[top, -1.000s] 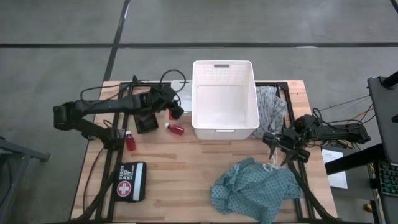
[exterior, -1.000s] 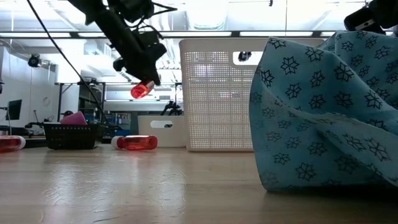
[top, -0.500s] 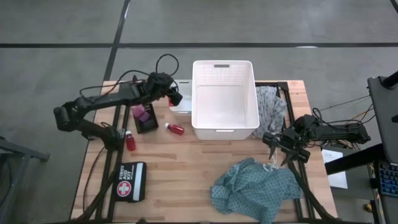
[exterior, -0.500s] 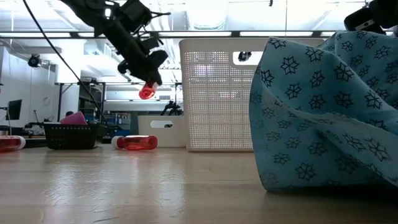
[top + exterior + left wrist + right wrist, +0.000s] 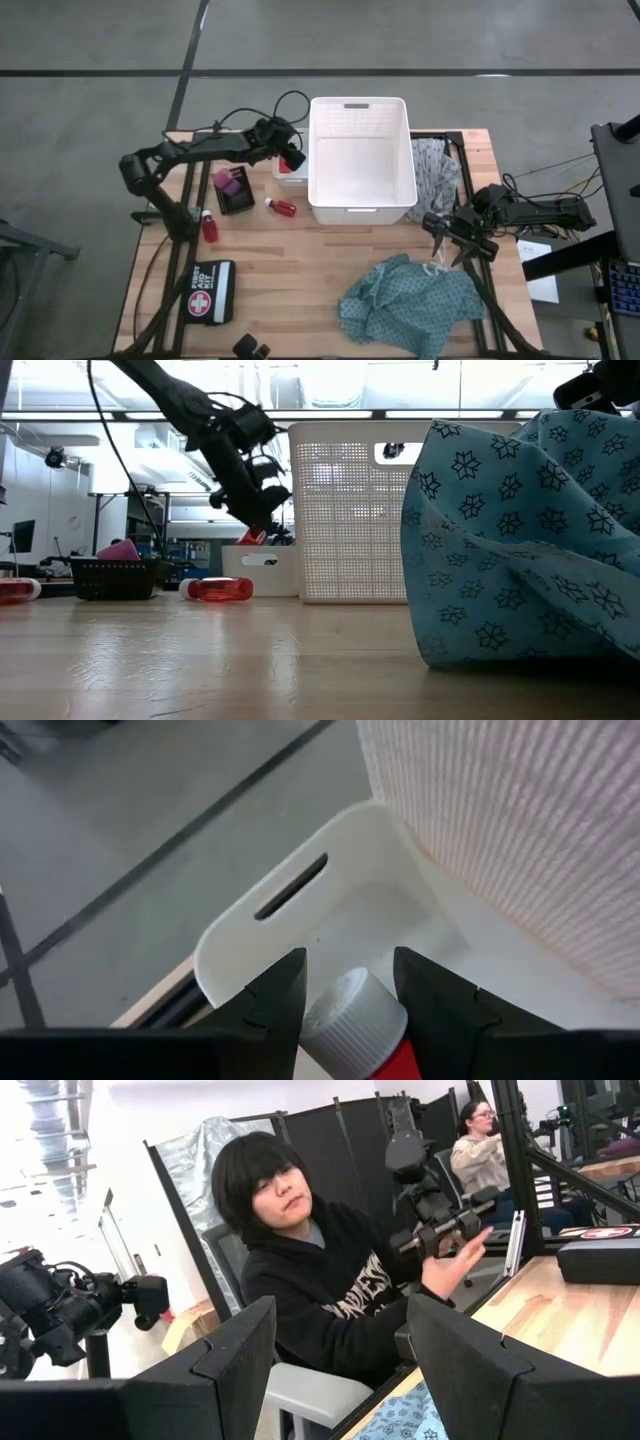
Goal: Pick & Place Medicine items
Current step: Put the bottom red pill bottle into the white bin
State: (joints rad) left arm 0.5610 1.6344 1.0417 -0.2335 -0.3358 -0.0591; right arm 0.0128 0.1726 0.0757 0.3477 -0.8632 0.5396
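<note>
Left gripper [image 5: 291,158] is clamping a red bottle [image 5: 358,1025] by its white cap end, hovering over the small white bin [image 5: 300,935] that is sitting against the left wall of the big white basket [image 5: 361,160], near the table's [image 5: 300,280] far edge. In the low view the bottle [image 5: 252,536] is hanging off the table, tilted, just beside the basket wall [image 5: 345,525].

Second red bottle [image 5: 282,206] is lying flat just left of the basket's near-left corner. Third one [image 5: 209,226] is lying closer to the left edge, beside the black tray [image 5: 236,192] holding pink and purple pieces [image 5: 230,182]. First-aid pouch [image 5: 210,291] is sitting near the near-left corner.

Right gripper [image 5: 448,240] is idling near the right edge with fingers partly apart, gripping nothing, next to the teal cloth [image 5: 415,300]. Grey cloth [image 5: 436,170] is lying right of the basket.
</note>
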